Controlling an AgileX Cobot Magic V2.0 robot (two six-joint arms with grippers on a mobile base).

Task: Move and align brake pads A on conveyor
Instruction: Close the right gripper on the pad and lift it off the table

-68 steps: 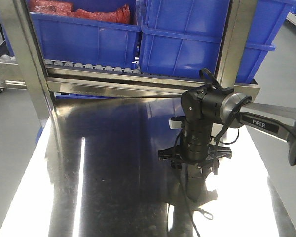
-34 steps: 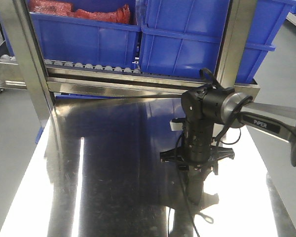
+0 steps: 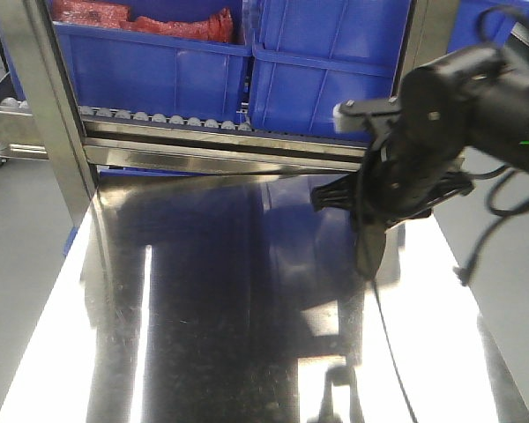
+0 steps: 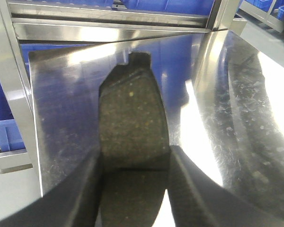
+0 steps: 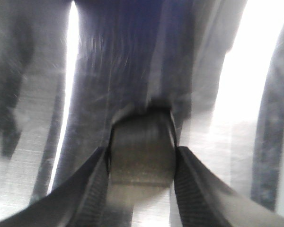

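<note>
— Fingers [image 4: 83, 194] of the left gripper [image 4: 135, 158] pinch a brake pad [image 4: 132, 113] jutting ahead of them; the right gripper [image 5: 141, 153] clamps a second pad [image 5: 142, 135] likewise.
— Conveyor in view behind, only steel tabletop [image 4: 227, 104] beneath. Grip firmly, then lay both parallel.

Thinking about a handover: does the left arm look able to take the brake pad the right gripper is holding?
Probably not: the left gripper is shut on its own brake pad, so its jaws have no room.
</note>
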